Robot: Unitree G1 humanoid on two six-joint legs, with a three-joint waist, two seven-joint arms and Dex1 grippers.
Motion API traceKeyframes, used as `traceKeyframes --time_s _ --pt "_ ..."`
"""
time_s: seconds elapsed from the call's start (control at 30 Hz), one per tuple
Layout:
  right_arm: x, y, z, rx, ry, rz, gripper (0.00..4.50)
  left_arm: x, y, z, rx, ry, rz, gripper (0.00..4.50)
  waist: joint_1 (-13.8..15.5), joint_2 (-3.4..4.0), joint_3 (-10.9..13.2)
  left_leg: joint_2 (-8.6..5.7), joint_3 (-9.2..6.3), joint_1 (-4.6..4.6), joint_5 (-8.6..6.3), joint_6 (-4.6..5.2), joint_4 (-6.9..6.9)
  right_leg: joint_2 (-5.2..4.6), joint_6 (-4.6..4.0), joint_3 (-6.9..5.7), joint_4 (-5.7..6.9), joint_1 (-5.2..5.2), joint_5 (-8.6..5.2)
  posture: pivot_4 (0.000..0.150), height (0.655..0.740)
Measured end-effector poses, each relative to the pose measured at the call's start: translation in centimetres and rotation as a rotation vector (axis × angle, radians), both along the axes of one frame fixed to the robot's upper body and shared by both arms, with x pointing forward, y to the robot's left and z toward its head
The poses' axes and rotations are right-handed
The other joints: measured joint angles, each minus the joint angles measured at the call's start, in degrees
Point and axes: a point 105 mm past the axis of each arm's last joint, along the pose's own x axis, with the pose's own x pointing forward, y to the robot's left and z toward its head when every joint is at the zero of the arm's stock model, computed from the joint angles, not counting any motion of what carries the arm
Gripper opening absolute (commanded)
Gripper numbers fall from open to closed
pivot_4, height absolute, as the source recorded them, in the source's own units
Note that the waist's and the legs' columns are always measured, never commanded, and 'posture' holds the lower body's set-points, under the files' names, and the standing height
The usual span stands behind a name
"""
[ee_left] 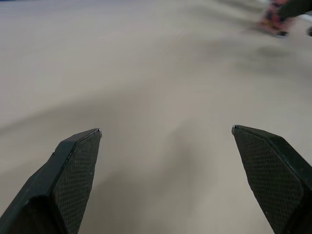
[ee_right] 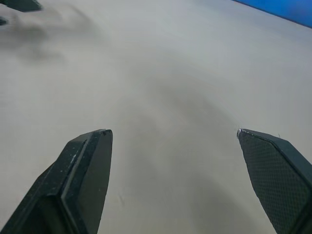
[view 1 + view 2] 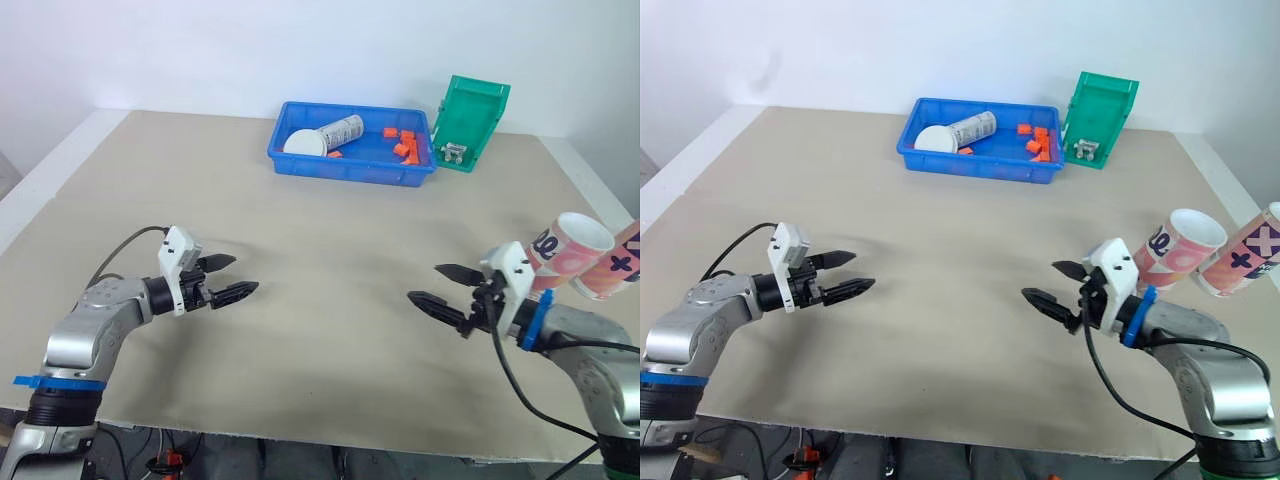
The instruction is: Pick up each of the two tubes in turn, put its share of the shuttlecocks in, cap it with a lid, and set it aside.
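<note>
At the near edge of the table, closest to where I stand, the two arms reach in from either side and point toward each other across bare beige surface. The left gripper hovers low over the table with its two black fingers spread wide apart and nothing between them. The right gripper faces it from the other side, also low and wide open, its fingers empty, with bare table showing between them. The two grippers are well apart, with open tabletop between them. Just behind the right arm, near the table's right edge, the two tubes sit side by side: a pink-and-white tube with dark ring marks, and beside it, farther toward the edge, a second tube marked with a plus and a cross. Their open ends show as white rims; whether they stand upright or lie tilted I cannot tell. Neither gripper touches them. Far across the table a blue tray rests flat, holding a white disc, a silvery can lying on its side, and a scatter of orange pieces. Just beside the tray's right end a green bin stands tipped up, with small metal parts at its lower lip.
</note>
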Motion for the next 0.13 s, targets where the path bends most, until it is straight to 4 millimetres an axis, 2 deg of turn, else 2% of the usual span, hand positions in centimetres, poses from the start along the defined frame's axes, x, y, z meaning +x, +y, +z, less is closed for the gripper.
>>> traceKeyframes --time_s 0.13 --pt "0.6 0.6 -1.5 0.005 0.034 0.007 4.41 -0.2 -0.2 -0.2 -0.009 -0.004 0.021 4.50 0.01 0.00 0.00 0.00 -0.01 -0.01 -0.04 -0.05 -0.03 0.02 -0.01 -0.02 0.01 -0.02 -0.06 0.150 0.7038"
